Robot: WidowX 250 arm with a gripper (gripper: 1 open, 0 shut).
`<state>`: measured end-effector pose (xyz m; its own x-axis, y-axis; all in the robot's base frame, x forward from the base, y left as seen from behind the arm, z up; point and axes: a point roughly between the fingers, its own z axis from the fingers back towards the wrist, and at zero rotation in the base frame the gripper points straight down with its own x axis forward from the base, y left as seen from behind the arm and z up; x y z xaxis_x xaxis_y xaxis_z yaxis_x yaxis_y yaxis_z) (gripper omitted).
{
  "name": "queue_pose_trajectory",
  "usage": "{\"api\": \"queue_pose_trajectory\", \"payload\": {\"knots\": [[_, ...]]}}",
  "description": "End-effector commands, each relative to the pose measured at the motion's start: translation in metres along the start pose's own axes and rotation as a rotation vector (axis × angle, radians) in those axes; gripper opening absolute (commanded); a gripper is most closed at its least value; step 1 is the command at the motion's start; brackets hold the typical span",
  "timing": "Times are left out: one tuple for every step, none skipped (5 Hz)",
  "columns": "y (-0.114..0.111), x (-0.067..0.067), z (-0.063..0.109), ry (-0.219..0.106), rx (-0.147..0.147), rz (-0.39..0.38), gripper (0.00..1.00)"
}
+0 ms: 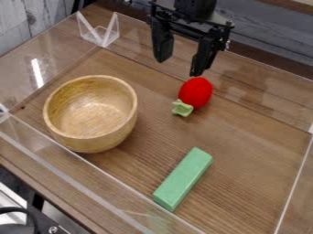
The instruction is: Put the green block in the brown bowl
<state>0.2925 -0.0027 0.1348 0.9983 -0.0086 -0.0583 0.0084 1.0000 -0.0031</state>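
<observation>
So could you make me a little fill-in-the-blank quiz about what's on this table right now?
1. The green block lies flat on the table, outside the brown bowl, which holds ____.
2. The claw hangs above the table with its fingers ____.
3. The round object just below the claw is coloured ____.
4. The tiny pale-green piece sits right beside the ____ object.

Missing words: nothing; open; red; red
</observation>
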Motion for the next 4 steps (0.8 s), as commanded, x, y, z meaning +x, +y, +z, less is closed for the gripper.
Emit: {"api": "queue_pose_trajectory", "payload": {"knots": [[-0.001,-0.012,-0.012,0.029,-0.008,-0.020,1.00],[0.000,-0.040,-0.031,0.056,-0.022,-0.077,1.00],[-0.001,-0.066,-0.049,0.049,-0.024,-0.115,1.00],[-0.019,-0.075,-0.069,0.030,-0.026,-0.158,1.00]]}}
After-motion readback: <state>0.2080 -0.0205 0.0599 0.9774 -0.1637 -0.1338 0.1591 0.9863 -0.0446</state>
